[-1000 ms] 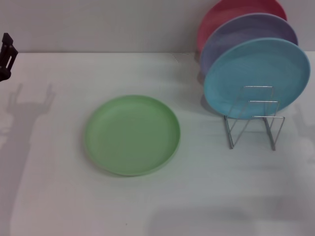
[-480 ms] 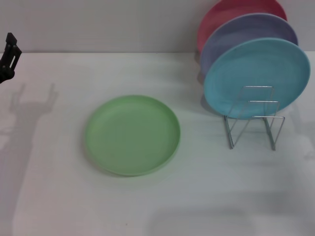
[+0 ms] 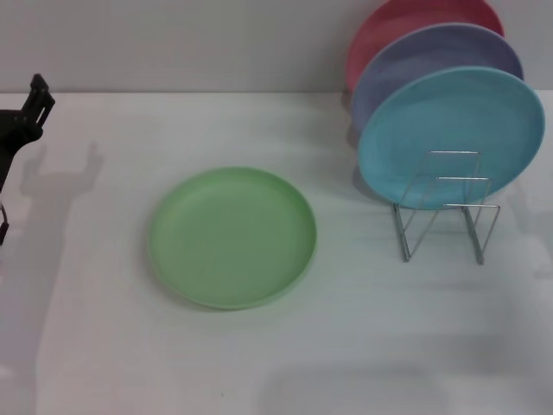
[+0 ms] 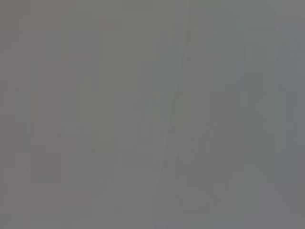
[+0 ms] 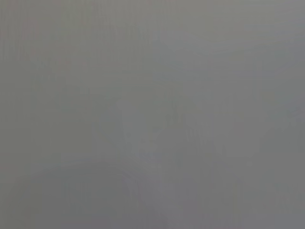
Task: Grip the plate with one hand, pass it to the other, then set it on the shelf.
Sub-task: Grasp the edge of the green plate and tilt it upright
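Green plate [image 3: 232,238] lies flat; left pincer [image 3: 19,130] (grip unclear, perhaps open) at table edge.

light blue plate [image 3: 451,134], lavender plate [image 3: 432,56], pink plate [image 3: 406,22], white table [image 3: 285,363]

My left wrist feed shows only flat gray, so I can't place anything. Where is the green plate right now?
Observer: The green plate lies flat on the white table, with nothing holding it.
Operator: And my left end effector?
Observer: The left end effector is at the table's far left edge, well apart from the plate.
Operator: Any room in the rack?
Observer: The wire rack stands to the plate's right. Its front loops are bare, and the blue plate, lavender plate and pink plate stand upright behind them.
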`<act>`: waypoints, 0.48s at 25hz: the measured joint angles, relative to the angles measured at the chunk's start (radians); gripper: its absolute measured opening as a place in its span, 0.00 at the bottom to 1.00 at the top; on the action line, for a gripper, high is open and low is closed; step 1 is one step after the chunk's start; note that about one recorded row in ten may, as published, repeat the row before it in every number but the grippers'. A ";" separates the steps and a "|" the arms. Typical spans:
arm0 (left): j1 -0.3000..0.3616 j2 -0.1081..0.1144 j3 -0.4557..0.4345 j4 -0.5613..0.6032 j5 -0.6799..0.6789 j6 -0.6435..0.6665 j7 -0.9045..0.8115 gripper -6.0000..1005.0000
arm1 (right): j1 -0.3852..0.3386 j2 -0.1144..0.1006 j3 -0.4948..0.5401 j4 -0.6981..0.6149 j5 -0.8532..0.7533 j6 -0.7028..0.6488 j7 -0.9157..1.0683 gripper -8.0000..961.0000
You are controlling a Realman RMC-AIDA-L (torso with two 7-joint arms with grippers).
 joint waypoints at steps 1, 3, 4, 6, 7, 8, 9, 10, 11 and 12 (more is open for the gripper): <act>0.018 0.003 -0.022 -0.070 0.014 -0.094 0.001 0.82 | 0.000 0.000 0.000 0.000 0.000 0.000 0.000 0.72; 0.047 0.006 -0.053 -0.182 0.042 -0.245 0.001 0.82 | 0.000 0.000 0.000 0.000 0.000 0.000 0.000 0.72; 0.062 0.008 -0.067 -0.237 0.055 -0.312 0.001 0.82 | 0.000 0.001 0.000 0.000 0.000 0.000 0.000 0.72; 0.088 0.010 -0.093 -0.352 0.077 -0.474 0.001 0.82 | 0.000 0.001 0.000 0.000 0.000 0.000 0.000 0.72; 0.097 0.011 -0.105 -0.408 0.084 -0.546 0.002 0.82 | 0.000 0.001 0.000 0.000 0.000 0.000 0.000 0.72; 0.105 0.012 -0.116 -0.459 0.087 -0.619 0.002 0.82 | 0.000 0.001 0.000 0.000 0.000 0.000 0.000 0.72; 0.109 0.013 -0.125 -0.500 0.088 -0.679 0.004 0.82 | 0.000 0.001 0.000 0.000 0.000 0.000 0.000 0.72; 0.115 0.015 -0.137 -0.552 0.088 -0.765 0.010 0.82 | 0.000 0.001 0.000 0.000 0.000 0.000 0.000 0.72; 0.116 0.016 -0.142 -0.572 0.088 -0.800 0.012 0.82 | 0.001 0.002 0.000 0.000 0.000 0.000 0.000 0.72; 0.116 0.016 -0.142 -0.572 0.088 -0.800 0.012 0.82 | 0.002 0.002 0.000 0.001 0.000 0.000 0.000 0.72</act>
